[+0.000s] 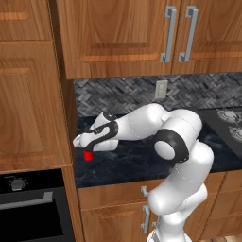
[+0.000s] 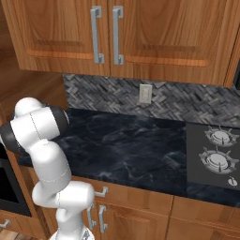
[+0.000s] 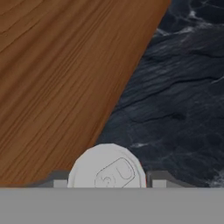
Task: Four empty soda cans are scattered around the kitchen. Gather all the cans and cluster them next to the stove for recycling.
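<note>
The white arm reaches to the far left end of the dark marbled stone surface (image 1: 142, 163), hard against the tall brown wooden cabinet side (image 3: 57, 78). Under the hand, a small bright red soda can (image 1: 87, 154) shows as a sliver, its body mostly hidden by the wrist. From the hand camera its silvery-grey top sits between the two grey tips of the pincer (image 3: 107, 180), one just beside each edge; whether they press it cannot be told. The black glass stove (image 2: 214, 157) with ringed burners lies well apart at the right, cut off by the frame.
</note>
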